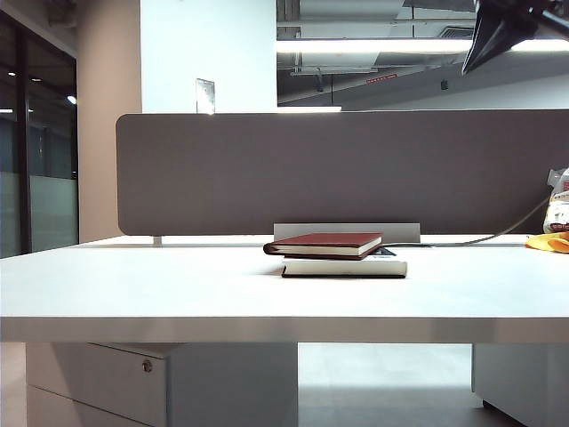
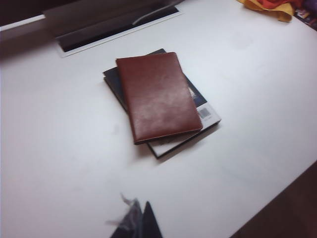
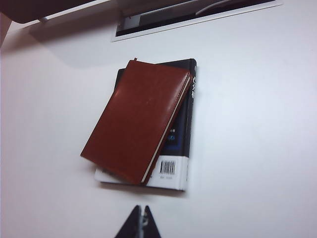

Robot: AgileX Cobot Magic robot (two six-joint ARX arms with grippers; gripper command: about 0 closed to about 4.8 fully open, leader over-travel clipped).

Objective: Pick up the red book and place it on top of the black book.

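Exterior view: nearest the camera runs the front edge of the white rectangular tabletop point(image 1: 133, 294). At mid-depth, near the centre, lies the thick black-covered book with a white page block point(image 1: 347, 267). The thin dark red leather-like hardcover notebook point(image 1: 324, 243) lies flat on top of it, shifted to the left so that its spine side overhangs the black book. Behind both stands a low grey cable box point(image 1: 347, 230), and behind that a grey fabric partition panel point(image 1: 338, 169). At the far right edge of the tabletop lie a yellow cloth-like item point(image 1: 547, 242) and a printed bag point(image 1: 558, 203). A dark arm part point(image 1: 498, 31) shows at the upper right corner; which arm it belongs to cannot be told.

Left wrist view: the left end effector point(image 2: 141, 223) appears only as blurred dark tips at the frame edge, above bare tabletop and apart from the books; its jaws are together. The red book point(image 2: 157, 96) lies skewed on the black book point(image 2: 198, 101), whose barcode corner is exposed.

Right wrist view: the right end effector point(image 3: 142, 223) has its jaws together, gripping nothing, above bare tabletop near the barcode end of the black book point(image 3: 183, 124). The red book point(image 3: 136, 126) rests diagonally across it.
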